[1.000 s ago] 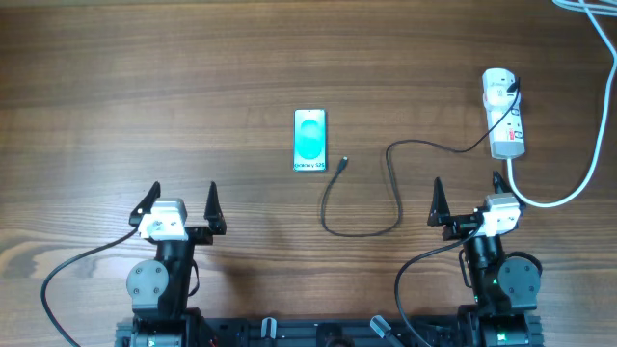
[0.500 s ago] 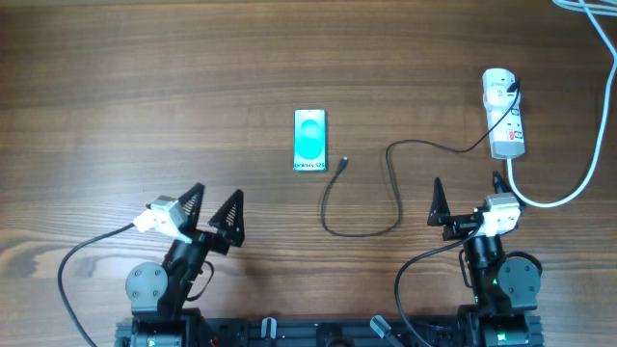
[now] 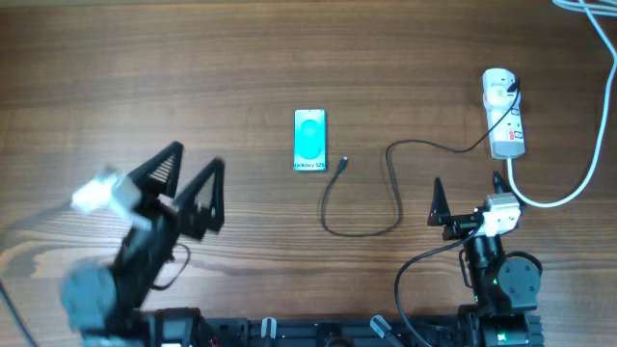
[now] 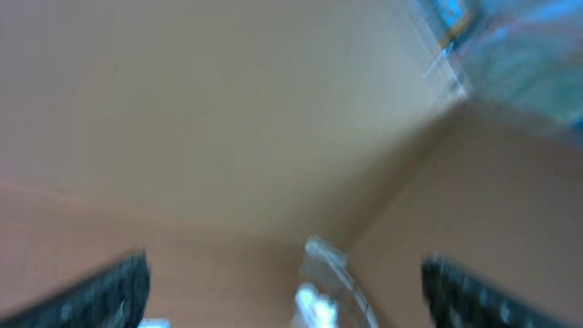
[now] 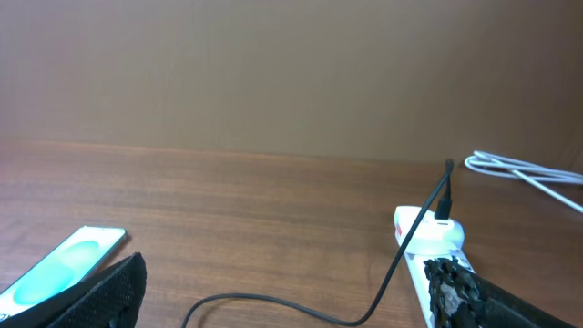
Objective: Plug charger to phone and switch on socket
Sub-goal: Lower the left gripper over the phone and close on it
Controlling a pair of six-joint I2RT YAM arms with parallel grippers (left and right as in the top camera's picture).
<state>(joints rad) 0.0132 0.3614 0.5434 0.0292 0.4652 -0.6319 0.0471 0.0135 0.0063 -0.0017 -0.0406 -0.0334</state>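
The phone [image 3: 309, 141], with its cyan screen, lies flat at the table's middle; it also shows in the right wrist view [image 5: 55, 264]. The charger [image 3: 396, 193] is a thin black cable. Its loose tip [image 3: 343, 164] lies just right of the phone, and its plug end [image 3: 511, 92] sits in the white socket [image 3: 503, 125] at the far right. The cable [image 5: 301, 305] and socket [image 5: 428, 232] show in the right wrist view. My left gripper [image 3: 196, 164] is open, empty, raised and blurred, left of the phone; its wrist view [image 4: 282, 282] is a blur. My right gripper [image 3: 468, 188] is open and empty near the socket [image 5: 287, 278].
The socket's thick white cord [image 3: 578, 183] curves along the table's right edge and off the far corner; it also shows in the right wrist view [image 5: 519, 169]. The table is brown wood. The arm bases stand at the front edge.
My left arm has lifted and swung left and forward, its gripper still open. The right arm, phone, cable and socket have not moved.
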